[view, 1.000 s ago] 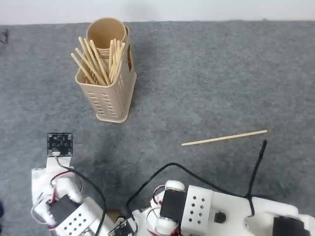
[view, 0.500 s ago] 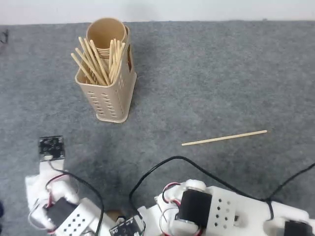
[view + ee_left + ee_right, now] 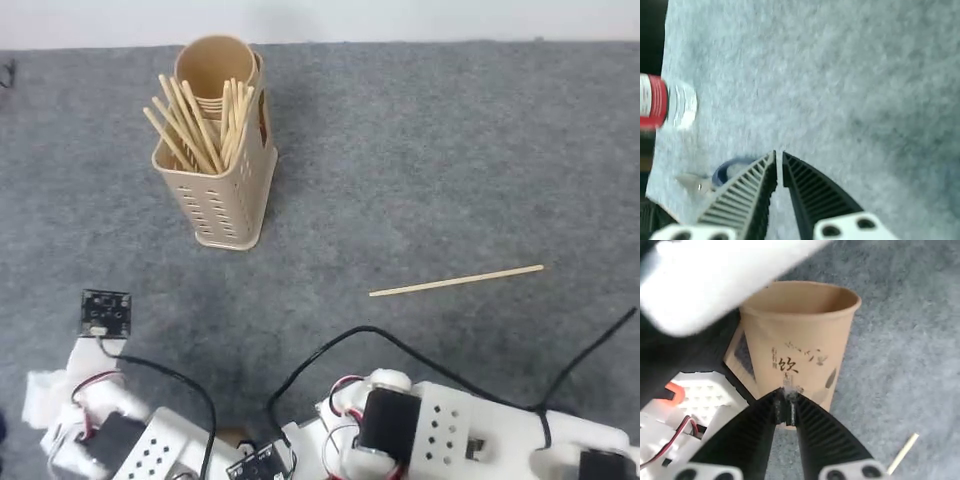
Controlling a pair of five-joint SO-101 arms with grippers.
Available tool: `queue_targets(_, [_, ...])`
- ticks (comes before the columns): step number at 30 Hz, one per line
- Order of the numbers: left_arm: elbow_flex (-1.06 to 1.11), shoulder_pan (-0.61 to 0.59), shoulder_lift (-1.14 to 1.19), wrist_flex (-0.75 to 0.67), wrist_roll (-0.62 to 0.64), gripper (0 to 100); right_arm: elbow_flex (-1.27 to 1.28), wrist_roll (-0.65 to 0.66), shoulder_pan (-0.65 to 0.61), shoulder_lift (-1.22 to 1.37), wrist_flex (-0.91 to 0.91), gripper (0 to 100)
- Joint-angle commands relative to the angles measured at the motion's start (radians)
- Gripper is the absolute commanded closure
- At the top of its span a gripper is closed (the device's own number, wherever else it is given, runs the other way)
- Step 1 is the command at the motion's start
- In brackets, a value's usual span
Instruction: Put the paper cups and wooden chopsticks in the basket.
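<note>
A beige slotted basket [image 3: 222,205] stands at the back left of the grey mat, holding stacked paper cups [image 3: 215,66] and several wooden chopsticks [image 3: 196,128]. One loose chopstick [image 3: 456,280] lies on the mat at the right; its end [image 3: 903,452] also shows in the right wrist view. A brown paper cup [image 3: 800,340] lies on its side close to the arm bases. My right gripper [image 3: 786,399] is shut just in front of its lower wall, nothing visibly between the fingers. My left gripper [image 3: 779,157] hangs shut over bare mat, holding nothing.
Both arm bases and black cables [image 3: 330,355] crowd the near edge of the mat. A red-and-white object [image 3: 660,102] and a blue item [image 3: 727,170] lie by the mat's edge in the left wrist view. A brown card piece [image 3: 740,357] sits beside the cup.
The left arm has drawn back toward the near left corner. The right arm has risen slightly, and its cable has swung to the right edge.
</note>
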Motion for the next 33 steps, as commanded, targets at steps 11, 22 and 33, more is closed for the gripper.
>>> queue_targets(11, [0.002, 0.071, -0.009, -0.028, -0.008, 99, 0.193, 0.003, 0.015, -0.008, -0.226, 99.1])
queue_targets(22, [0.002, 0.071, -0.011, 0.014, -0.009, 99, 0.132, 0.147, 0.363, -0.031, -0.476, 99.1])
queue_targets(33, [0.002, 0.074, -0.011, 0.015, -0.008, 99, -0.064, 0.018, 0.265, -0.243, -0.153, 99.1])
